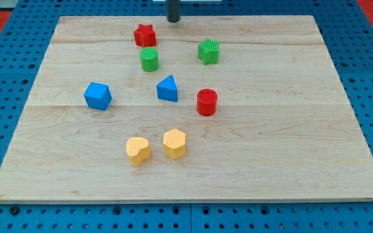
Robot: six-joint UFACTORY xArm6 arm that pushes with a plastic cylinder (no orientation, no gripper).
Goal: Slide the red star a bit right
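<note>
Lab bench: blue pegboard (18,58) under wooden board (271,142)

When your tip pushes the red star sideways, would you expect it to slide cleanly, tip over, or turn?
The red star looks squat and flat-based, so it should probably slide on the smooth wooden board, not tip. Its points may make it turn if pushed off-centre. My tip is up-right of it, apart.

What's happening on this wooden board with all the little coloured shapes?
A robot arm pushes blocks around the wooden board with a dark rod. My tip sits near the view's top edge, just to the upper right of the red star, not touching it. The star is to go a bit right, and it lies right above the green cylinder.
</note>
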